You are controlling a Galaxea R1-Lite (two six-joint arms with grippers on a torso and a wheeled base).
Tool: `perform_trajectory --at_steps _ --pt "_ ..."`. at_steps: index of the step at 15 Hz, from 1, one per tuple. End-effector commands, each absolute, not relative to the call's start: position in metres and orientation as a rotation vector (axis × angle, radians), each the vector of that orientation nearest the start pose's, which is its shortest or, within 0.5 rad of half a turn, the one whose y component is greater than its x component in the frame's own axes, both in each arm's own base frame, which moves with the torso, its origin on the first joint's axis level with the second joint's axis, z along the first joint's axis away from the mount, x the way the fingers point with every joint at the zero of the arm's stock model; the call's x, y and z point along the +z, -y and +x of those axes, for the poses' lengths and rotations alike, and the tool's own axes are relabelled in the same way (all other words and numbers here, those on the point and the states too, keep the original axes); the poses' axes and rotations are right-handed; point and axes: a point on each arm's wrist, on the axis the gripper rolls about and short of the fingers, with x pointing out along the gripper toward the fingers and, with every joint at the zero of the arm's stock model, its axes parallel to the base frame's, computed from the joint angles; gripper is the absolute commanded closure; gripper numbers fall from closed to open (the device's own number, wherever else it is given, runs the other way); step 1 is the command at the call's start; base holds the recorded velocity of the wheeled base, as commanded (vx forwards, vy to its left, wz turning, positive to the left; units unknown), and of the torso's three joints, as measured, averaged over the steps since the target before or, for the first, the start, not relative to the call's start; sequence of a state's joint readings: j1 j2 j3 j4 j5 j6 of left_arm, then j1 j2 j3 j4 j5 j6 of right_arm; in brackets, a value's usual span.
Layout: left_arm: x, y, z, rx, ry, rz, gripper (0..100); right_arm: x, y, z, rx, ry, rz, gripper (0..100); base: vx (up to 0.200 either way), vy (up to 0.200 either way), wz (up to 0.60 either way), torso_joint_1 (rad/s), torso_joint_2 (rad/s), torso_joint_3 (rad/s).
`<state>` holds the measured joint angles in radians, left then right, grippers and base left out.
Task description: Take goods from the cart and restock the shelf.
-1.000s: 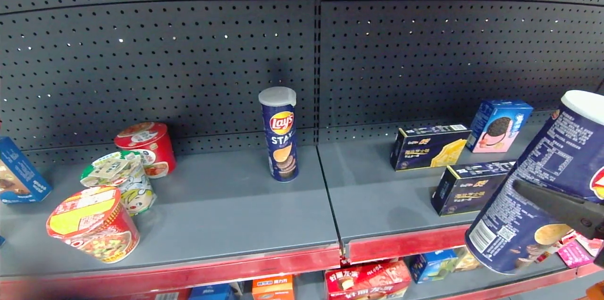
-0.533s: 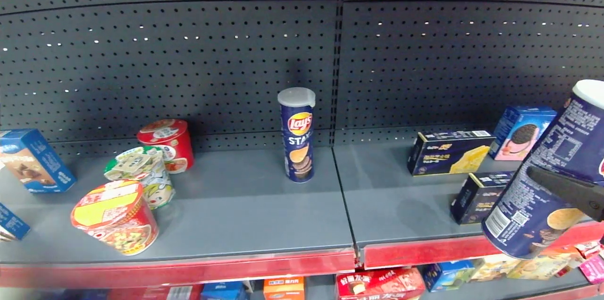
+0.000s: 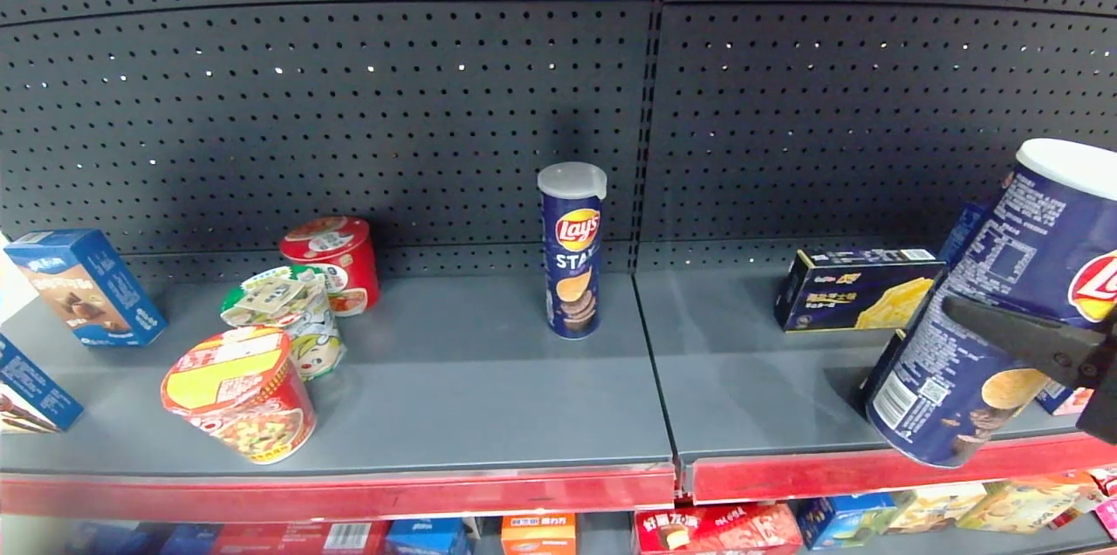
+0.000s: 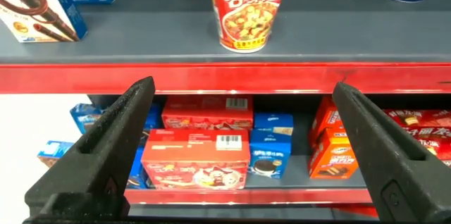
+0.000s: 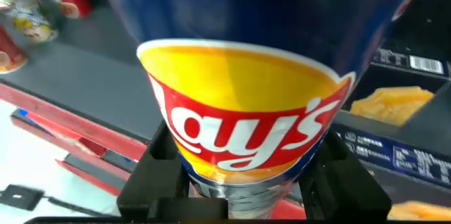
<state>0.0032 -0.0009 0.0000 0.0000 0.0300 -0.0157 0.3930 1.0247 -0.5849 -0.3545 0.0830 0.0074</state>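
Right hand (image 5: 243,185) clamps tilted chip can (image 3: 995,311), well right of standing can (image 3: 572,250), at shelf (image 3: 489,380) front edge. Risk: tilted base clips dark box (image 3: 851,302) nearby, or can topples once released. Left hand (image 4: 239,146) wide, empty.

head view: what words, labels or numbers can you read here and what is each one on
standing chip can: round brand logo over a white word, legible, left unquoted as brand print
tilted chip can: part of that same logo at the picture's edge; fine print and barcode too small to read
front noodle cup: characters too small to read
dark box: lettering too small to read
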Motion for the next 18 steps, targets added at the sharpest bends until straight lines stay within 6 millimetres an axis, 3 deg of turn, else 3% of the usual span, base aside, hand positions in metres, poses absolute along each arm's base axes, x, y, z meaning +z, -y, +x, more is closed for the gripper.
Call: perform_trajectory --at_steps 1,3,6,10,11,12,15,16,18 --pt "0.075 -0.001 -0.023 0.034 0.0 -0.017 0 0.24 -0.062 0.141 0.495 -0.125 -0.015 100 0.0 0.0 0.0 0.0 0.0 0.0" --pt "0.075 0.0 -0.023 0.026 0.0 -0.009 0 0.241 -0.077 0.149 0.556 -0.119 -0.022 100 0.0 0.0 0.0 0.0 0.0 0.0" --pt "0.075 0.0 -0.023 0.021 0.0 -0.002 0 0.237 -0.096 0.141 0.663 -0.139 -0.038 100 0.0 0.0 0.0 0.0 0.0 0.0" --pt "0.076 0.001 -0.022 -0.045 -0.008 0.038 0 0.227 -0.108 0.147 0.603 -0.189 -0.078 100 0.0 0.0 0.0 0.0 0.0 0.0" --pt "0.096 0.002 -0.019 -0.164 -0.028 0.074 0 0.226 -0.113 0.145 0.595 -0.2 -0.1 100 0.0 0.0 0.0 0.0 0.0 0.0" --pt "0.14 0.004 -0.003 -0.273 -0.101 -0.022 0 0.224 -0.12 0.144 0.598 -0.213 -0.117 100 0.0 0.0 0.0 0.0 0.0 0.0" --pt "0.164 0.008 0.043 -0.271 -0.184 0.041 0 0.227 -0.129 0.149 0.588 -0.206 -0.123 100 0.0 0.0 0.0 0.0 0.0 0.0" --pt "0.181 0.011 0.067 -0.284 -0.129 0.07 0 0.235 -0.129 0.151 0.572 -0.186 -0.113 100 0.0 0.0 0.0 0.0 0.0 0.0" --pt "0.19 0.015 0.092 -0.299 -0.126 0.072 0 0.241 -0.129 0.152 0.545 -0.171 -0.11 100 0.0 0.0 0.0 0.0 0.0 0.0"
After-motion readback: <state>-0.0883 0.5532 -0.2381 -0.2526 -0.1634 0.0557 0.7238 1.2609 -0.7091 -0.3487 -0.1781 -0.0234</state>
